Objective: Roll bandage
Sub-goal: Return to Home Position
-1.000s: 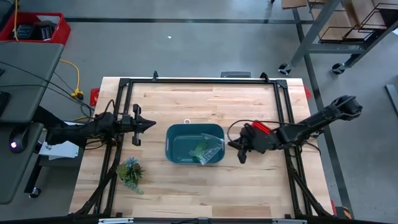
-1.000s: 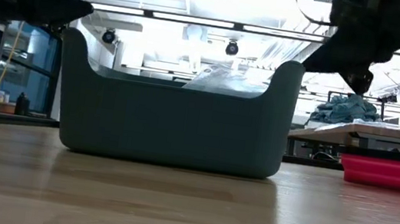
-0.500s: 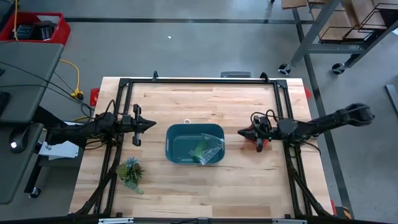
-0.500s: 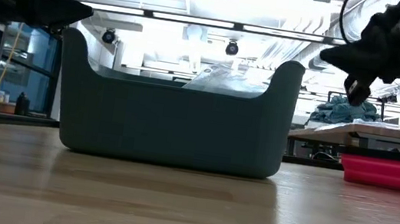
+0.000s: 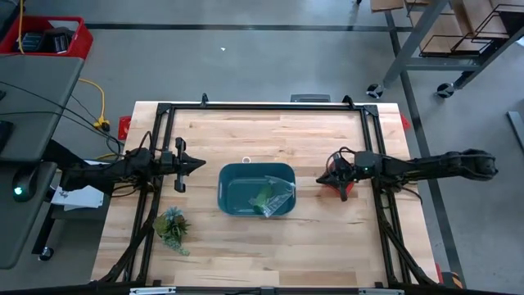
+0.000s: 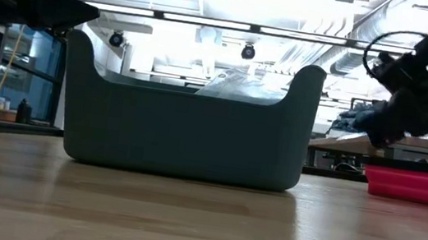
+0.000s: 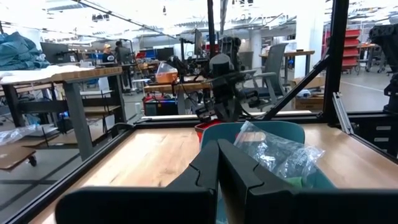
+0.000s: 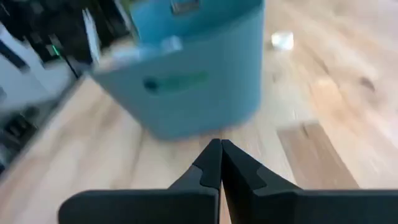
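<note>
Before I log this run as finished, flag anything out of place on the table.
Only one thing: the clear zip bag with the green bandage sits crumpled in the teal bin, its top sticking up above the rim rather than lying flat inside. Nothing looks spilled or damaged.

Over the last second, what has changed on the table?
The right gripper drew back from the bin and sank lower as its arm stretched out, fingers shut on nothing. The left gripper, the bin, the bagged bandage and the plant stayed put.
</note>
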Controlling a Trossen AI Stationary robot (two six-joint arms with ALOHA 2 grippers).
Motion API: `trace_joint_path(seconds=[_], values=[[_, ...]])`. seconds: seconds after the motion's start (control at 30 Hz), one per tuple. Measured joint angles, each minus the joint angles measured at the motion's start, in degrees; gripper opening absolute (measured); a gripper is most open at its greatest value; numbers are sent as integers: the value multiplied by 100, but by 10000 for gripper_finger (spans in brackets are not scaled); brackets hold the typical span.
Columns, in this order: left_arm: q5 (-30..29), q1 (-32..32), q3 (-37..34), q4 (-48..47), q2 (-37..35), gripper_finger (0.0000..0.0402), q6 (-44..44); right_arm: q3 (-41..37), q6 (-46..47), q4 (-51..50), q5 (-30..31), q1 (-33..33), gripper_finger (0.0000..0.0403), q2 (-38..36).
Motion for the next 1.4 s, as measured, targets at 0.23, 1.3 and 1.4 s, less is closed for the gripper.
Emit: trace_joint_path(seconds=[0.23,1.3,1.4], values=[[0,0,0,-45,1,1,0,-2,129,-714,489,95,0,6],[1,2,0,-89,7,1,0,-2,-49,-2106,1818,415,0,-2544],[0,2,0,-89,9,1,0,-2,-50,-2133,1701,325,0,-3282]])
